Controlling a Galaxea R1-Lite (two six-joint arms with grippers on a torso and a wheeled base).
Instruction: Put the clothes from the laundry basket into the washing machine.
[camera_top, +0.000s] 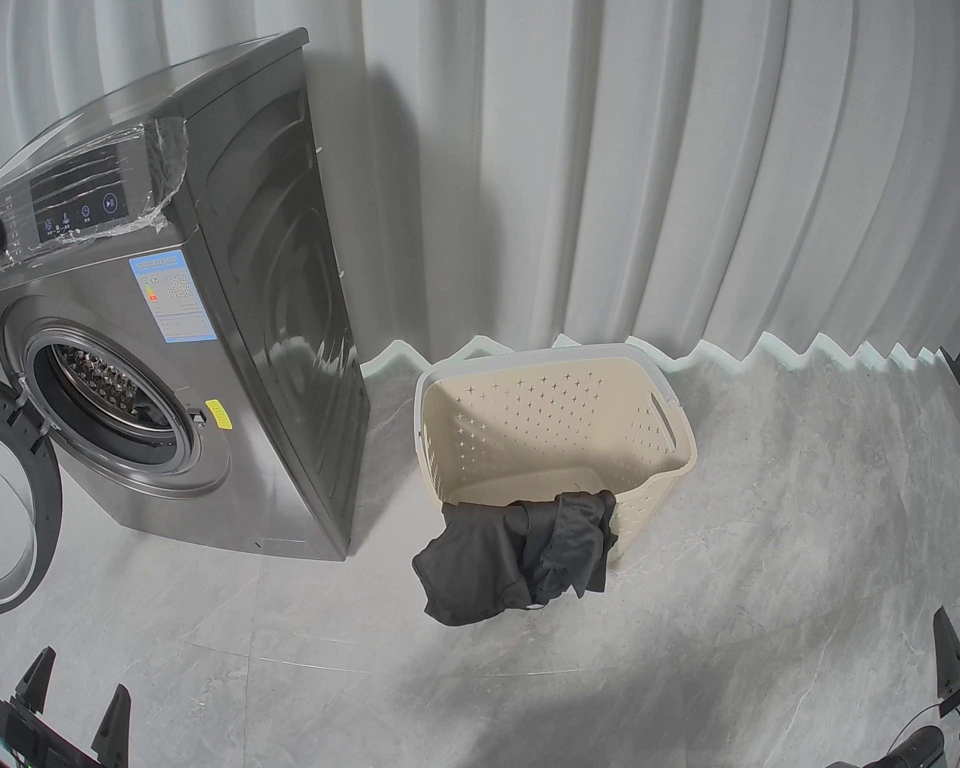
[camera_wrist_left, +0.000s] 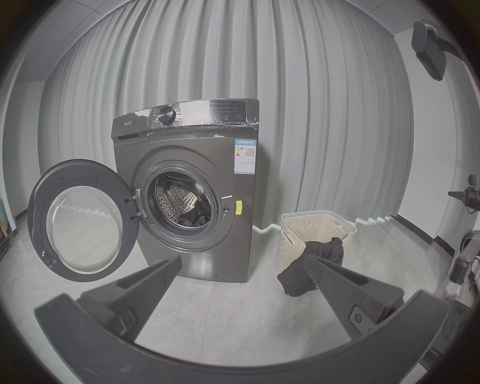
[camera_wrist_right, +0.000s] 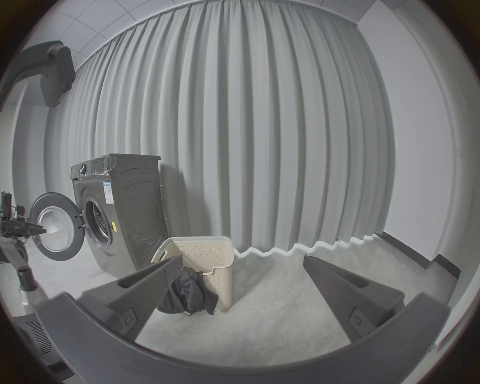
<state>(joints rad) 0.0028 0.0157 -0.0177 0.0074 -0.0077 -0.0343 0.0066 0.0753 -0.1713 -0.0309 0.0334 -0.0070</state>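
A crumpled dark grey garment (camera_top: 515, 560) hangs over the near rim of the cream perforated plastic laundry basket (camera_top: 540, 420) beside the open-doored grey washing machine (camera_top: 270, 300), while the left gripper (camera_wrist_left: 241, 260) and right gripper (camera_wrist_right: 242, 260) have jaws spread and empty.

On the washing machine (camera_wrist_left: 225, 250) front — a blue-and-white sticker (camera_wrist_left: 245, 156) and a yellow tag (camera_wrist_left: 238, 207); print unreadable.

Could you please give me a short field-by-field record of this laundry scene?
Washing machine: grey front-loader, on the floor.
Door: swung wide open.
Laundry basket: cream, upright, right of the machine.
Clothes: dark garment draped over the basket's near rim, hanging outside.
Left hand: open, empty.
Right hand: open, empty.
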